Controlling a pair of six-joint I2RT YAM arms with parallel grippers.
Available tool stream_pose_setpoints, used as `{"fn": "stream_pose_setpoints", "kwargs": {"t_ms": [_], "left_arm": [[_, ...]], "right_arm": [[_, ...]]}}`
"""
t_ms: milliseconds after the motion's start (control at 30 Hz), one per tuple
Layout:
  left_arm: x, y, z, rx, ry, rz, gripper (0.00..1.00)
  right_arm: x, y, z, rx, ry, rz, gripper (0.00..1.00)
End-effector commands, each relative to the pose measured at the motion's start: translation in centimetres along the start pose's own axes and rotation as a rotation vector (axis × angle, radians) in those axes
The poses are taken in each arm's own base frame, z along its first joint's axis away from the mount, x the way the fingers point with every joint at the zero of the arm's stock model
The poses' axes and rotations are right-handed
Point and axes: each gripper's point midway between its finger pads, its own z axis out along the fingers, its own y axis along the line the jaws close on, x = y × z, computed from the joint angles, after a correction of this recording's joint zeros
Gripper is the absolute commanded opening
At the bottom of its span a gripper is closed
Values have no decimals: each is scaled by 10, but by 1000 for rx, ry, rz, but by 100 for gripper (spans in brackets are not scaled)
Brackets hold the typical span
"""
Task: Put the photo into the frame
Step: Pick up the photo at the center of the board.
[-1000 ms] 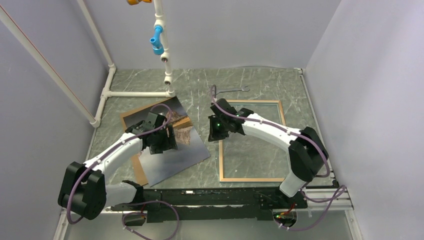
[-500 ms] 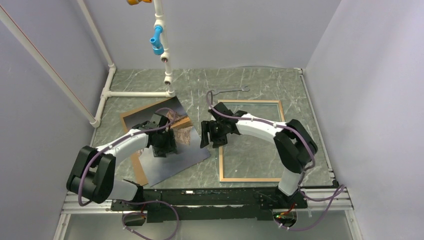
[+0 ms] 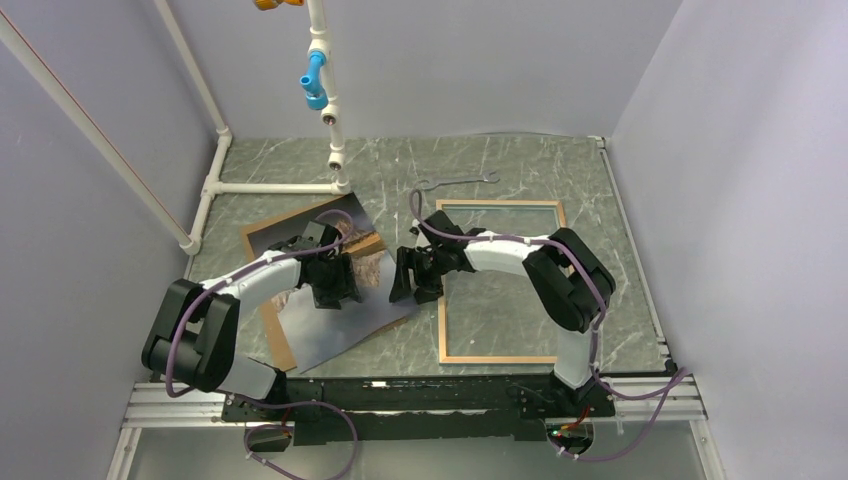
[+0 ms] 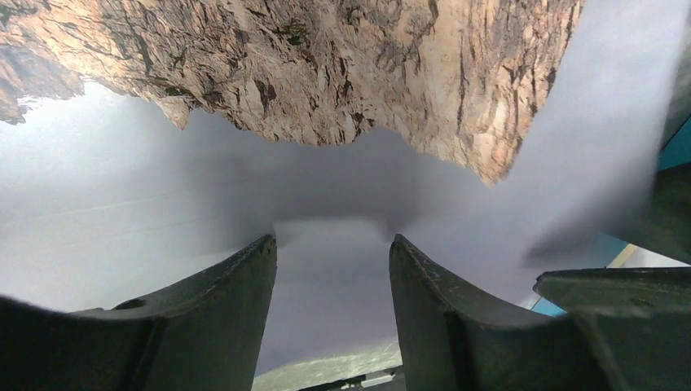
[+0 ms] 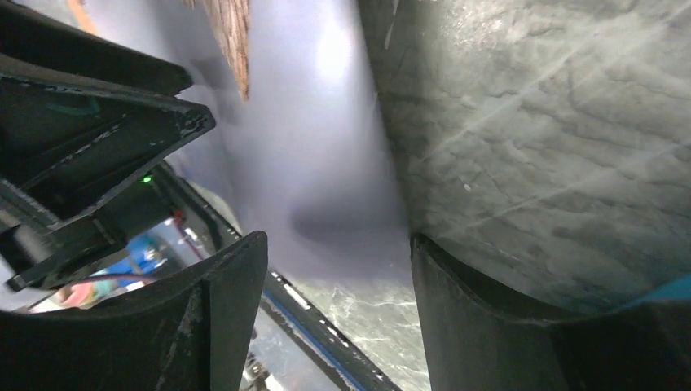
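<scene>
Left hand (image 3: 336, 288): lowered over the photo (image 3: 342, 328), fingers apart, gripping nothing. Right hand (image 3: 408, 284): low at photo's right edge, fingers apart, empty. Frame (image 3: 441, 330): flat on tabletop (image 3: 400, 170), just right of photo, tan side up.

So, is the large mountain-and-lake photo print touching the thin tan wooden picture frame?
Apart. The top view shows a strip of bare marble table between the right corner of the photo and the left rail of the frame.

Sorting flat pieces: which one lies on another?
The photo, mountain print up, overlaps the brown backing board; the frame lies flat on the table.
</scene>
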Motion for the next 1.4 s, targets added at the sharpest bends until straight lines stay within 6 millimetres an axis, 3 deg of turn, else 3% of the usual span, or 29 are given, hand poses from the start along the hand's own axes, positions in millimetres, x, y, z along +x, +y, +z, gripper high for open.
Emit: {"fn": "stream_pose_setpoints", "kwargs": {"t_ms": [0,300,567,667,800,1000,1167,1367], "left_arm": [[24,26,23,-83,70,2,59],[22,26,21,-84,58,6,59],[17,23,14,-77,31,16,59],[11,17,3,-56,-4,28,64],[-7,0,-31,7,-126,61,77],[-26,-26,-95,143,-328,98,92],[-30,-42,-125,238,-404,113,96],[-29,-45,-125,244,-391,111,97]], "right_arm": [[-1,16,2,-172,-1,48,66],[-9,32,-13,-318,-53,99,49],[-9,31,-17,-296,-68,96,14],[-13,31,-28,-248,-100,68,2],[-16,32,-53,-158,-153,20,0],[-22,28,-118,-57,-293,-31,0],[-35,17,-219,90,-531,-43,0],[-36,16,-347,340,-809,-96,0]]}}
